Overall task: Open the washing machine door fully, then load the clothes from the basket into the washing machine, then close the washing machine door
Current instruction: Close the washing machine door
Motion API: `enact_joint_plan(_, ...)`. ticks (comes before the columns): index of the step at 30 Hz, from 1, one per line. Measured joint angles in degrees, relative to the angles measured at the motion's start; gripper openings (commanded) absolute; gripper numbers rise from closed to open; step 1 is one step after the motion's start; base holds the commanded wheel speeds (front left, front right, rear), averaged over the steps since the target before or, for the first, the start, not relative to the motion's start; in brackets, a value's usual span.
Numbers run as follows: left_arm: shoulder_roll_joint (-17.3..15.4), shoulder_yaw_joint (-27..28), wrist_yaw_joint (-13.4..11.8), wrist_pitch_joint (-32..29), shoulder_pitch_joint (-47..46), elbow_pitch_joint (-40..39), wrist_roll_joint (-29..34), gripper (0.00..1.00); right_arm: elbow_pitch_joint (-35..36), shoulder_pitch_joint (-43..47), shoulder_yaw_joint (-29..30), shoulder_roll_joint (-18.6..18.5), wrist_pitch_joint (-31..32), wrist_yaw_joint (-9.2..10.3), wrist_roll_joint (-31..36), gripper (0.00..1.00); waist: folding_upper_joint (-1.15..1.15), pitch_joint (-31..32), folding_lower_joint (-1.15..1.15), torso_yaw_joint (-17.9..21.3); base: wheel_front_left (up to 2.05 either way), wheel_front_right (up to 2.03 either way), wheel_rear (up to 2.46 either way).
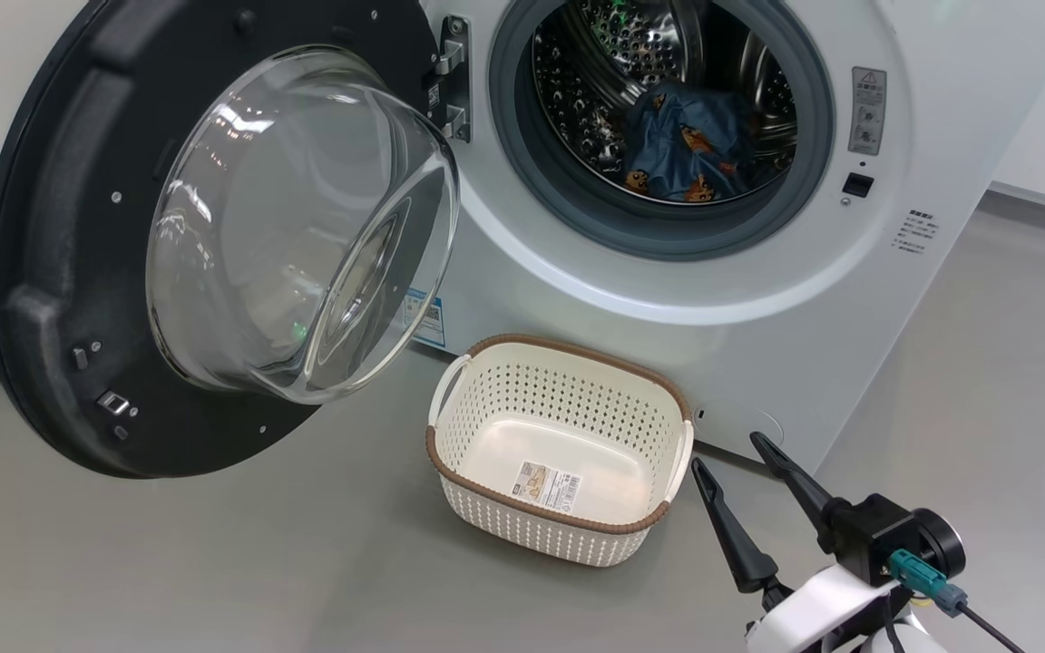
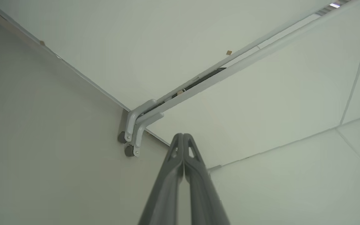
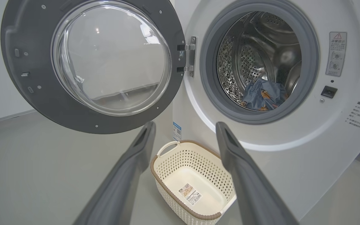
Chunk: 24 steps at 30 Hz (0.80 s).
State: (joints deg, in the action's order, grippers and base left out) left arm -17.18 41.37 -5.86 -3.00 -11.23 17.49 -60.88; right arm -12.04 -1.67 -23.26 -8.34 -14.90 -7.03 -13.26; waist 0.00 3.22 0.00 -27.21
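The right gripper's (image 1: 729,452) two dark fingers (image 3: 130,168) stand spread wide with nothing between them, just beside the right end of the basket (image 1: 536,531). The basket stands on the grey floor (image 1: 214,562), just in front of the washing machine (image 1: 758,345), with a label sticker (image 1: 545,485) showing on its bottom. Above it, the clothes (image 1: 686,145) lie inside the steel drum (image 1: 595,82). The washing machine door (image 1: 51,272) hangs swung wide to the left. The left gripper's (image 2: 183,137) fingers are pressed together on nothing, pointing at pale panels (image 2: 261,109).
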Motion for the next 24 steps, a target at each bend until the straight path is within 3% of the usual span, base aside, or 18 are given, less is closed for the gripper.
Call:
enact_joint_plan(10,-2.71,3.53,-0.98,-6.92,-9.82,5.25,-7.98,0.0,0.16,2.34,0.03,0.98,0.0,0.0,0.26,1.0,0.0,0.83,0.0,2.57,0.0,0.0,0.0)
enact_joint_plan(24,-4.36,6.87,-1.24,-13.44,-15.43,10.51,-14.95,0.0,0.58,2.32,-0.84,-0.86,0.0,0.0,1.45,1.0,0.0,-1.13,0.0,10.15,0.0,0.0,0.0)
